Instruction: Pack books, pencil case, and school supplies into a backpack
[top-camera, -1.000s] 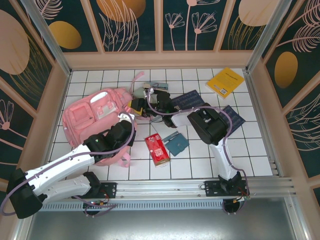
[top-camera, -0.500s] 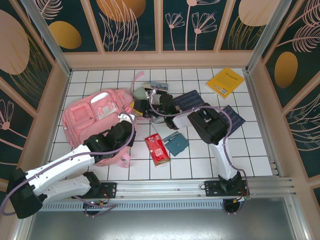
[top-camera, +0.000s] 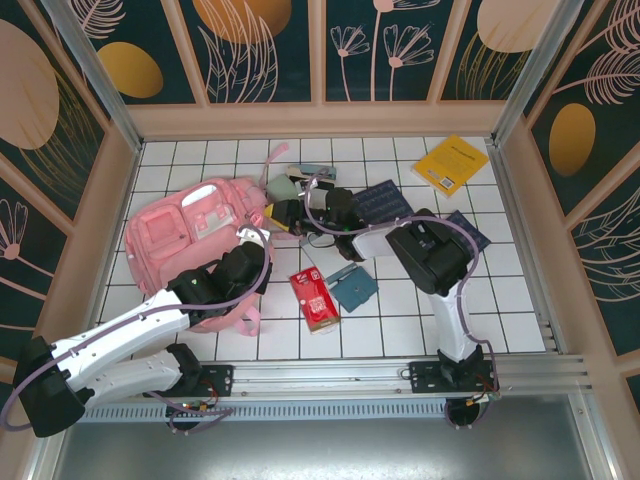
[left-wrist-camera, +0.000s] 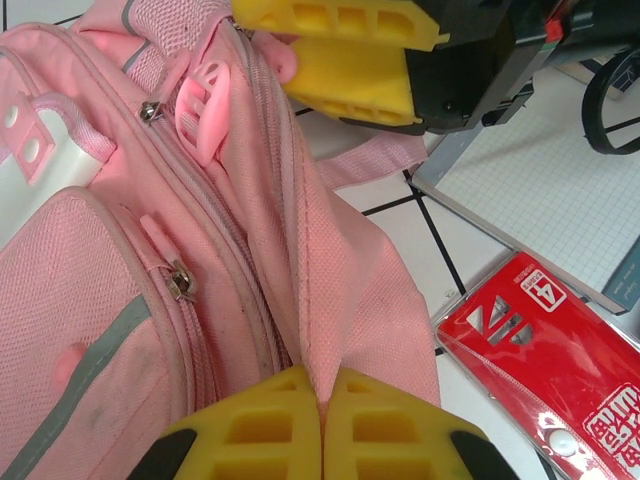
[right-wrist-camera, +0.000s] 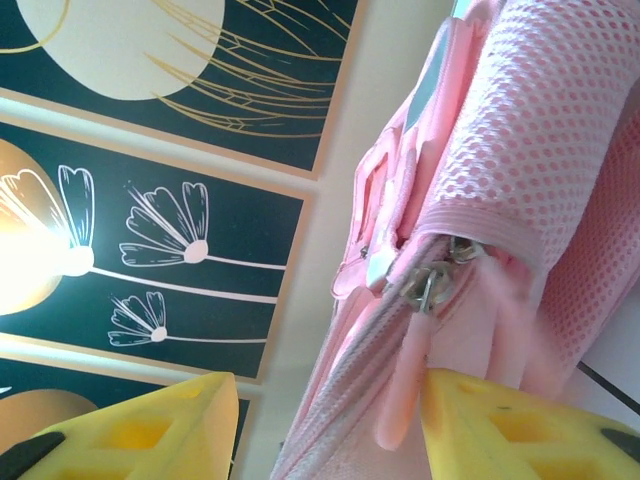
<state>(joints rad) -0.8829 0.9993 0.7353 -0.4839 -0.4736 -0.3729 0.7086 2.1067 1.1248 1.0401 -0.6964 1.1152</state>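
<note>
Backpack (top-camera: 185, 225) lay flat on the white-tiled desk (top-camera: 400, 325), left of centre, front pockets facing up. Left fingers (left-wrist-camera: 322, 405) were pressed together, pinching a fold of the bag's pink fabric just beside a zip track; from above they sat at the bag's right edge. Right fingers (right-wrist-camera: 330, 400) stood spread at the same edge, farther back, with a pink zip pull (right-wrist-camera: 400, 400) hanging between them, close to one finger; contact could not be told. Pencil case (top-camera: 283, 185), pale mint, lay just beyond the right fingers, near the bag's far right corner. Red packet (top-camera: 314, 298) lay near the bag's near right corner, teal square (top-camera: 352, 286) just beside it. Navy books (top-camera: 383, 200) lay right of centre, one partly under the right arm. Yellow book (top-camera: 452, 163) sat near the far right corner, well apart from the bag.
</note>
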